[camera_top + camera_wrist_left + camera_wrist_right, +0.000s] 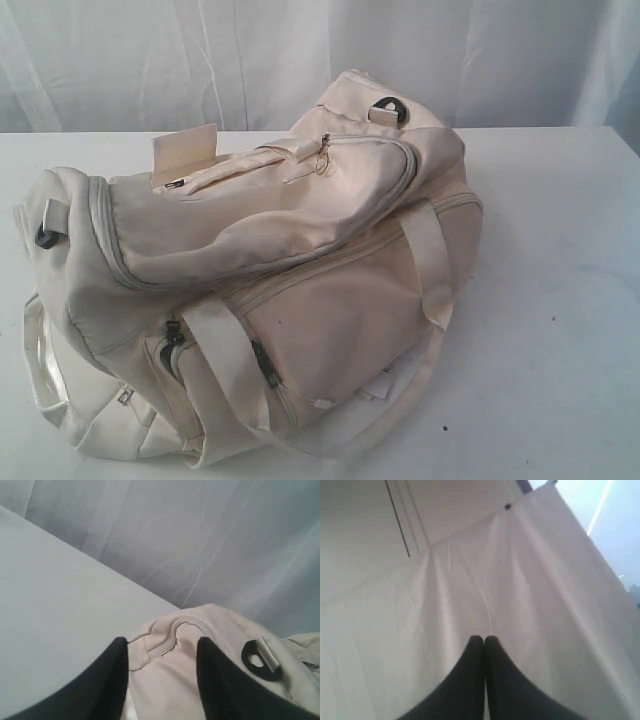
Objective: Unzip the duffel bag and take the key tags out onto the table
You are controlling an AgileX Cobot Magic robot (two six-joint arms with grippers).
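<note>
Duffel bag [300, 290] sits closest to you, slumped on the white desk [560, 260], left of centre in the exterior view, w/ its top zip pull [323, 150] toward the back; that zip looks closed. Your left end effector [161, 645] is partly open, holding nothing, over the bag's end seam & just beside a black D-ring [246, 656]. Your right end effector [484, 640] is pinched tight, empty, facing the white curtain [470, 580]

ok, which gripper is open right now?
The left gripper: its black fingers stand apart, with the duffel bag showing cream between them. The right gripper has its fingertips pressed together, holding nothing.
</note>
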